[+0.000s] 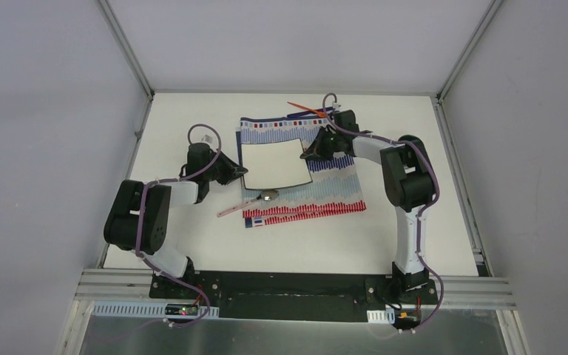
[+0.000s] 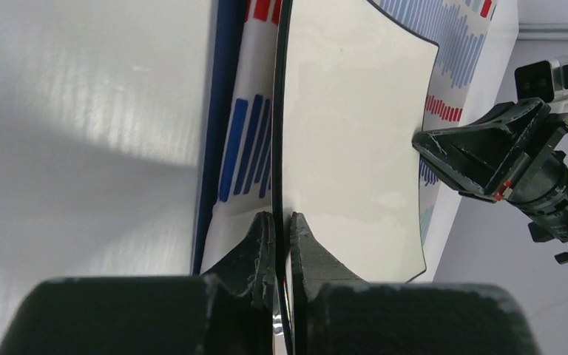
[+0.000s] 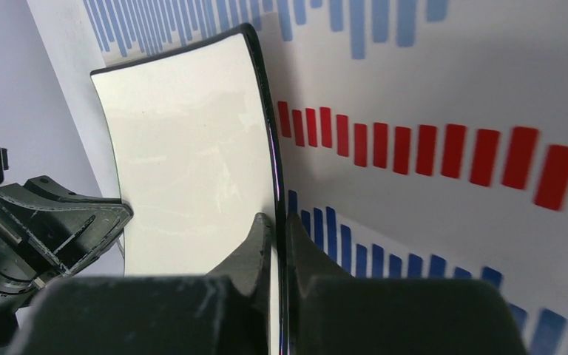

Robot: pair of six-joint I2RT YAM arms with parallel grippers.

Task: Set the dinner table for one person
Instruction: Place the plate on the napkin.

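Matte-white and rectangular, the dinner table [image 1: 192,244] is seen from above between grey rails, its long axis running left to right and its near edge set against the arm bases; a striped cloth [image 1: 333,196] is spread at the middle, reaching toward the far edge; a white square plate [image 1: 274,163] is seen over the cloth's left part, though whether it rests there cannot be told; the left gripper [image 1: 242,172] is closed on the plate's left edge and the right gripper [image 1: 305,154] on its right edge; a spoon [image 1: 268,196] is laid by the cloth's near-left part, its pale pink shaft angled out over bare table; an orange-red stick [image 1: 303,109] is laid near the far edge.

From the left wrist, the black fingers [image 2: 262,244] are seen pinched narrow on the plate's dark rim, with cloth beneath and bare table to the left; the other gripper is seen at the opposite edge.

From the right wrist, the fingers [image 3: 255,244] are likewise pressed onto the rim; red and blue bars of the cloth are seen beside it.
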